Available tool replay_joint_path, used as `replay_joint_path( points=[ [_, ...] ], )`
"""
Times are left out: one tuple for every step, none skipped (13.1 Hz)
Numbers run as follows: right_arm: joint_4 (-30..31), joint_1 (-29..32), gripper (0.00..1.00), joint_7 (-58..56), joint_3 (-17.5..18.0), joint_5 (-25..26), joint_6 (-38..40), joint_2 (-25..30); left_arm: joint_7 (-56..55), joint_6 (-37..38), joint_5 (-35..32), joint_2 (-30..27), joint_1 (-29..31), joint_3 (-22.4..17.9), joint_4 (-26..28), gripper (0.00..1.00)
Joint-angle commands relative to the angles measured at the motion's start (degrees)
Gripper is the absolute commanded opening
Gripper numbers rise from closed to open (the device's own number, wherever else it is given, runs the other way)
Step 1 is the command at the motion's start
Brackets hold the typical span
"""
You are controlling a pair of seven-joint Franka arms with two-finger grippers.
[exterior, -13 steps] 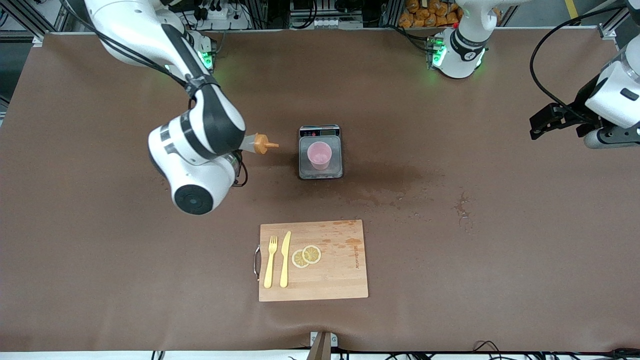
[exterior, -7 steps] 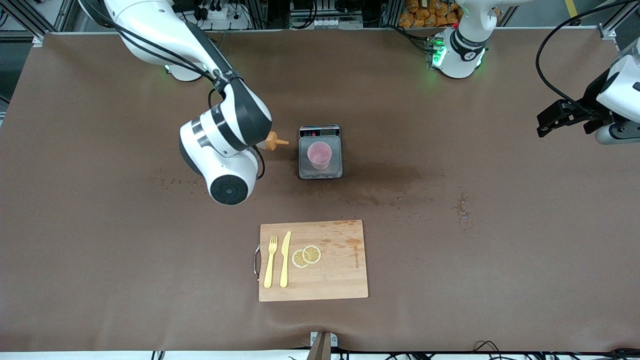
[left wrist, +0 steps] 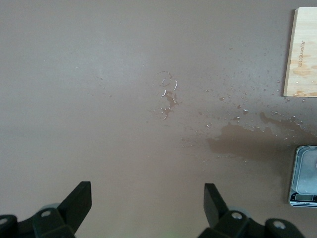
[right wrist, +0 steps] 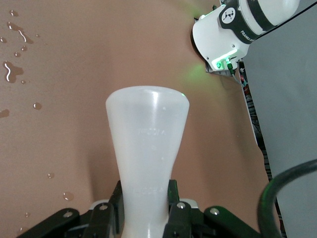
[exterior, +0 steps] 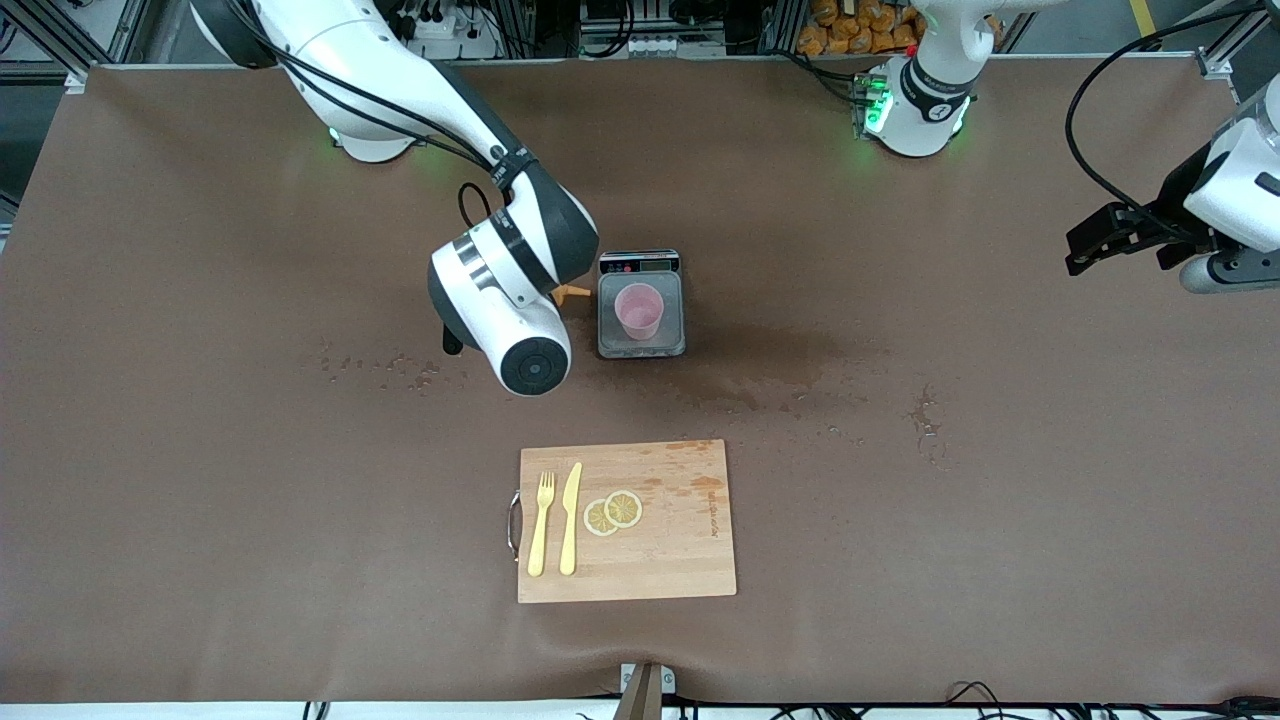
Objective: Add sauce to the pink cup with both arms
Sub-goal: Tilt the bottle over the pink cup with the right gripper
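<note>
Front view. Your right gripper is hidden under the wrist, over the table just beside the scale, at that end of it toward the right arm. Only the orange nozzle of the bottle shows, lying roughly level and aimed at the cup. The cup is plain pale pink, tapered, with no handle, and stands upright on the scale. It looks light and easy to tip, so I would keep the nozzle off its rim. Nearer the camera lies a board with a fork, a knife and two lemon slices. Your left gripper waits high over the open table at the left arm's end.

Left wrist view. The left gripper stands wide and holds nothing. Below it you see a wet patch on bare table, with a corner of the scale and the board at the frame's edge.

Right wrist view. The right gripper is clamped across the bottle at its narrow waist, with the flared base away from the camera. The body is whitish, translucent and smooth. It is probably soft plastic that gives under a squeeze and may slip, so the waist is the place to hold it. The right arm's base shows in the distance.
</note>
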State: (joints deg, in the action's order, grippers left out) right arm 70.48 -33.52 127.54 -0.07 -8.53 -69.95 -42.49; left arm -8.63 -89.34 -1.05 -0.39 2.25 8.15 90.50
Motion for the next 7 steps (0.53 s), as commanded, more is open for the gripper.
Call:
replay_joint_path(
  points=[
    [-0.9, -0.4, 0.27, 1.1, -0.5, 1.1, 0.5, 0.2, 0.9, 0.0, 1.3, -0.5, -0.1, -0.4, 0.2, 1.0],
    [-0.9, -0.3, 0.27, 1.1, -0.5, 1.1, -0.1, 0.2, 0.9, 0.1, 1.3, -0.5, 0.0, -0.4, 0.3, 1.0],
    [-0.8, -0.1, 0.26, 1.4, -0.5, 1.1, -1.0, 0.2, 1.0, 0.1, 1.3, -0.5, 0.0, -0.4, 0.3, 1.0],
    [-0.8, -0.3, 0.25, 2.4, -0.5, 1.1, -2.0, 0.0, 0.9, 0.1, 1.3, -0.4, 0.0, -0.5, 0.3, 1.0],
    [-0.9, -0.3, 0.23, 2.7, -0.5, 1.1, -2.9, 0.1, 0.9, 0.1, 1.3, -0.4, 0.0, -0.5, 0.6, 1.0],
    [-0.9, -0.2, 0.23, 2.7, -0.5, 1.1, -2.9, 0.1, 0.9, 0.1, 1.2, -0.4, -0.1, -0.4, 0.6, 1.0],
    [-0.9, -0.1, 0.2, 2.7, -0.5, 1.0, -2.8, 0.0, 0.7, 0.1, 1.3, -0.4, -0.1, -0.5, 0.6, 1.0]
  ],
)
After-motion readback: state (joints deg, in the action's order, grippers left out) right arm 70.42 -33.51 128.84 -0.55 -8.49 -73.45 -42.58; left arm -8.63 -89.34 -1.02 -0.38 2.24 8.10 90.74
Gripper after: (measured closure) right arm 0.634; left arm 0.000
